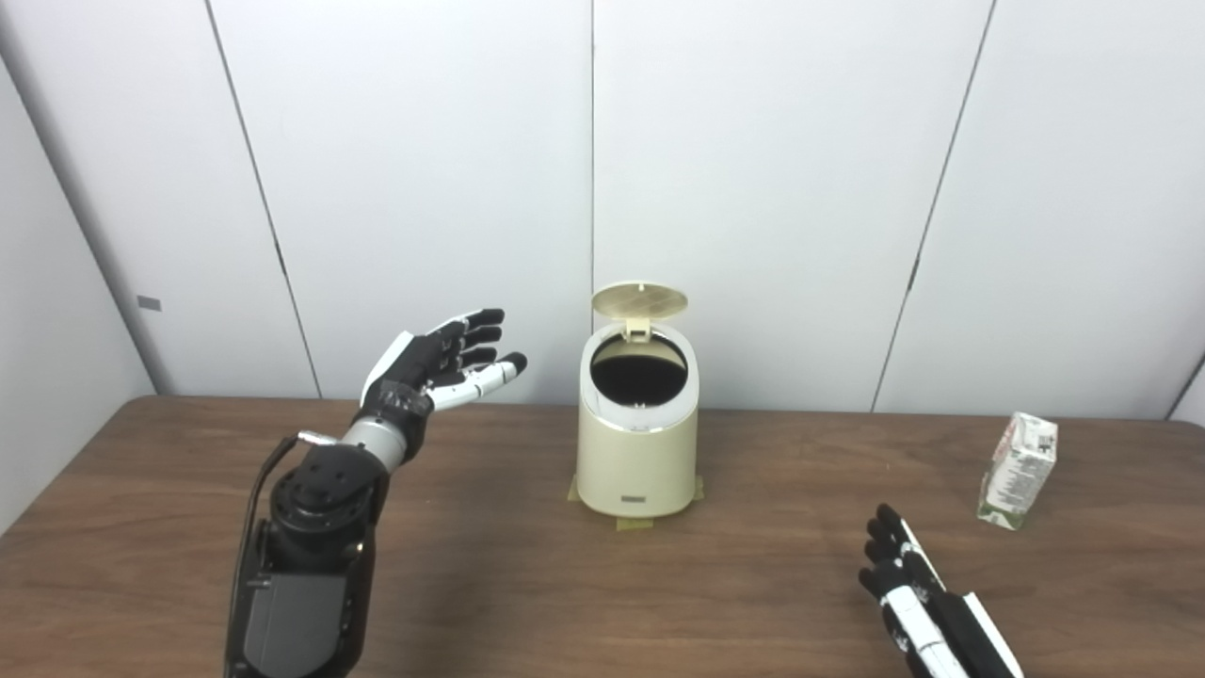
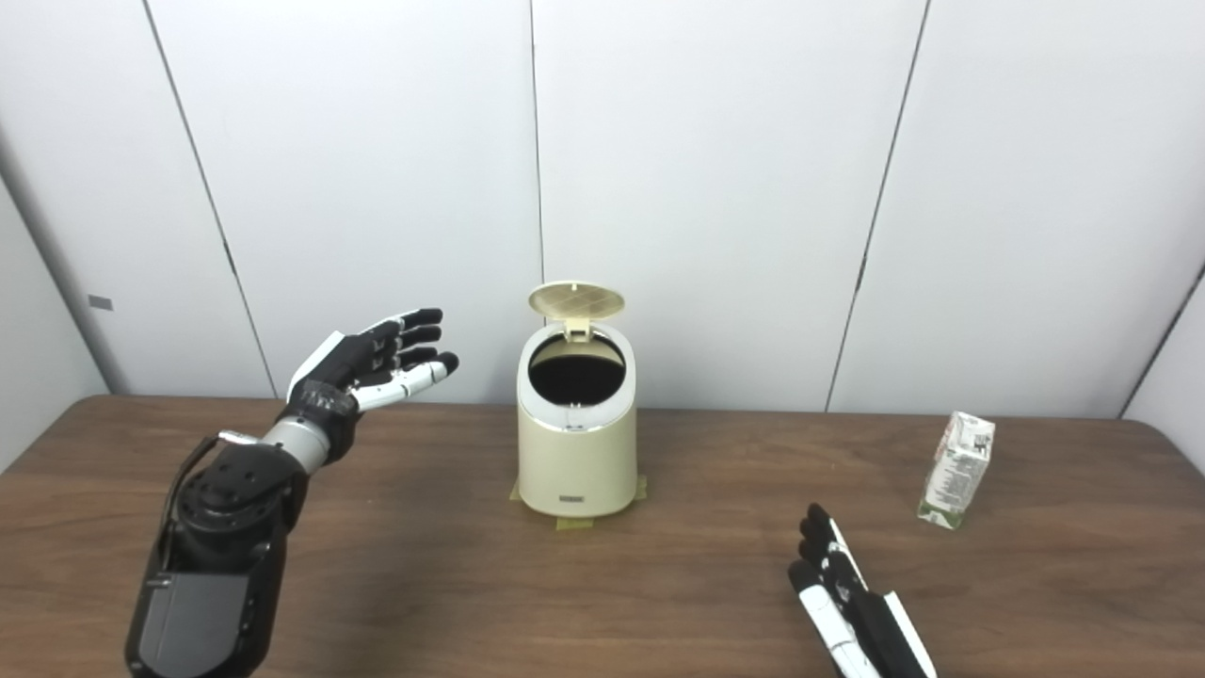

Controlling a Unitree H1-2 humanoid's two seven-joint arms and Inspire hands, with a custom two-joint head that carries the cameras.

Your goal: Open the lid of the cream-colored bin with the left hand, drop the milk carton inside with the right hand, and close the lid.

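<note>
Lid point(image 1: 640, 300): already up, standing behind the dark mouth of the cream-colored bin point(image 1: 637, 461); opening step looks done.
Left hand point(image 1: 441, 365): raised left of the bin, apart from it, fingers spread, holding nothing.
Right hand point(image 1: 906, 582): low over the surface point(image 1: 508, 565) at the near right, fingers extended and fairly close together, empty.
Milk carton point(image 1: 1019, 471): upright on the surface, far right, well apart from the bin and beyond the right hand.
Step in hand: probably reaching for the carton with the right hand.
Doing it well: approach from the side, spread fingers wider first, wrap around the carton's middle; avoid pushing it over.
Carry: lift clear, bring above the mouth before letting go.
Risk: knocking the lid; keep the left hand clear of the drop path.
</note>
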